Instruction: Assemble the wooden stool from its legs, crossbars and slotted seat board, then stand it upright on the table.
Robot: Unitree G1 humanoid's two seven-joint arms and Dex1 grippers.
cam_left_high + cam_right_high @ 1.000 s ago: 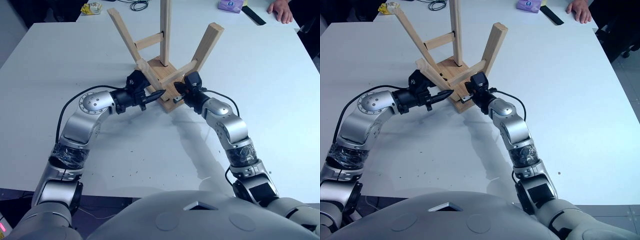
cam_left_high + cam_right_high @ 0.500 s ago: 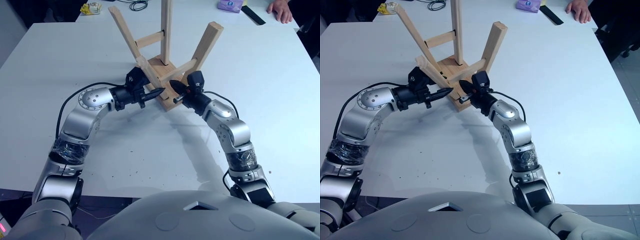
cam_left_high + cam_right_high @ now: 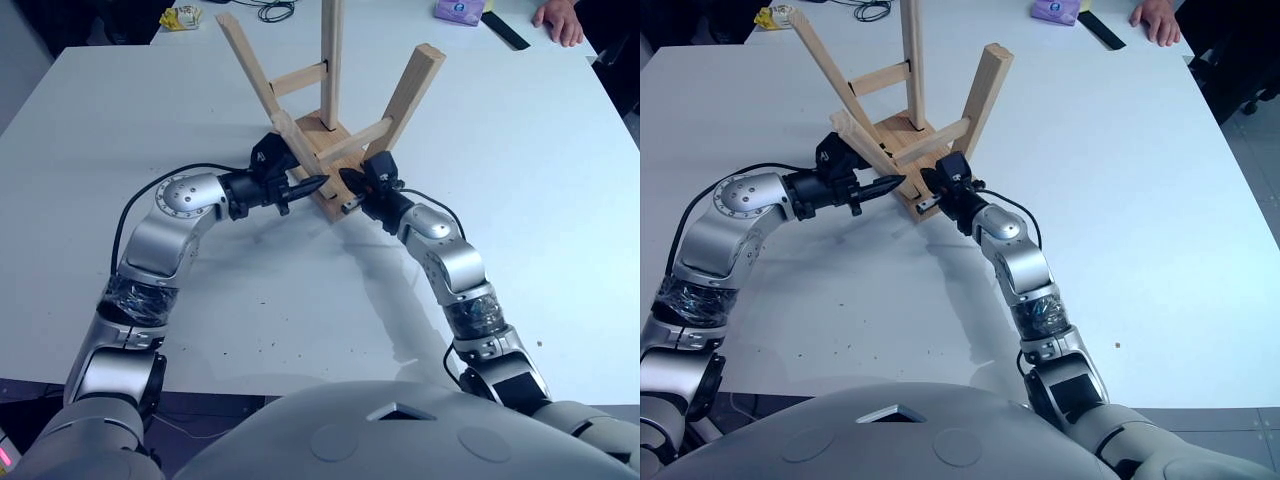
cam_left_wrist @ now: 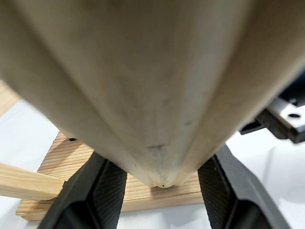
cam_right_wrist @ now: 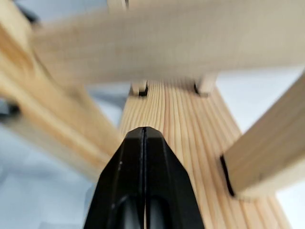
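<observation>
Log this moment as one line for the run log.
stool upside down, not yet upright, seat board on table | left hand at seat board's edge | right hand shut, empty, over seat board

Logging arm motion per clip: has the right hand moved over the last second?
Yes. The right hand has slid toward the robot's left, farther in over the near corner of the seat board, which has stayed put.

Head stereo pair: you look forward and down over desk [image 3: 540, 200] from behind both pincers, mid-range. Two eyes share same scene, slightly offset.
Left wrist camera: behind left pincer [image 3: 318, 183], jammed close against stool [image 3: 411, 88] wood.
Right wrist camera: behind right pincer [image 5: 144, 131], close, facing seat board [image 5: 183, 119].
Both wrist views share seat board.
</observation>
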